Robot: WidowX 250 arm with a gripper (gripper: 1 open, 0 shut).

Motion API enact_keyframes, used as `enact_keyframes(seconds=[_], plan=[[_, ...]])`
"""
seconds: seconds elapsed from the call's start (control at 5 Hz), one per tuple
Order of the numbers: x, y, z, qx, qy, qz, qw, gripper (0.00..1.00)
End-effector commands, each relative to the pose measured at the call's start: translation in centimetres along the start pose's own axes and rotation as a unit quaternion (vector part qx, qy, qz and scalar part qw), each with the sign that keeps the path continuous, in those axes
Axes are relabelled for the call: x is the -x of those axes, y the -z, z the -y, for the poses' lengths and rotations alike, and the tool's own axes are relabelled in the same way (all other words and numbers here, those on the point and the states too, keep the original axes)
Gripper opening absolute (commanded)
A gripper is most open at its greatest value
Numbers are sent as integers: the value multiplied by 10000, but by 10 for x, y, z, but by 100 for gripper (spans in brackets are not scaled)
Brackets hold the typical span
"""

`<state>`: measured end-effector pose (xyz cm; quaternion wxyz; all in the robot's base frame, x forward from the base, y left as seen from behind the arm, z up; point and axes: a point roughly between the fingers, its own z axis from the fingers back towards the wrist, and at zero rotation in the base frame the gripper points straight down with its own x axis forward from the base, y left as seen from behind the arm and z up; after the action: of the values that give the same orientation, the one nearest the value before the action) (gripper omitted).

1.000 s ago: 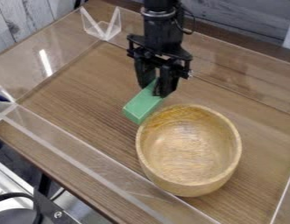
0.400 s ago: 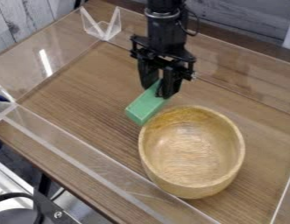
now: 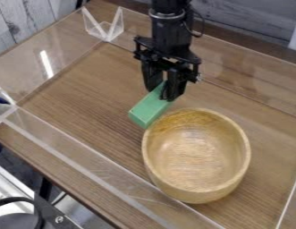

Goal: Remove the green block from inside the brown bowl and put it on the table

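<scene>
- My tool (image 3: 169, 89) points straight down over the table (image 3: 79, 98), its black fingers drawn in narrow and pinched on the upper end of the green block (image 3: 147, 108).
- The green block is outside the brown bowl (image 3: 197, 153); it sits tilted, its top end between my fingers and its lower end down at the wood surface, though I cannot tell whether that end truly rests on the wood or hangs just above it.
- The block lies just beside the bowl's far-left rim; whether the two touch I cannot tell from this view.
- The brown bowl stands upright on the table, toward the near right, showing pale grain on its inside and a thick rim.
- My black arm (image 3: 169, 22) rises straight up from the tool and leaves the picture at the top edge.
- Clear acrylic walls (image 3: 66, 152) run along the table's edges; the near-left one crosses in front of the bowl's left side, and a clear angled bracket (image 3: 105, 24) stands at the far corner.
- A black cable (image 3: 25, 212) loops outside the wall at the lower left corner.
</scene>
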<state>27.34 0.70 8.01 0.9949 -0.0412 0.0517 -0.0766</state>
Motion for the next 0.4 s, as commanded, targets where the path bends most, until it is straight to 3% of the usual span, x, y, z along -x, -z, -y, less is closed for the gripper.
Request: enact_keyframes(seconds=[0.0,0.2], plan=[[-4,-8,1,-82,33,151,9998,0],[-4,-8,2,-94,28,145,9998,0]])
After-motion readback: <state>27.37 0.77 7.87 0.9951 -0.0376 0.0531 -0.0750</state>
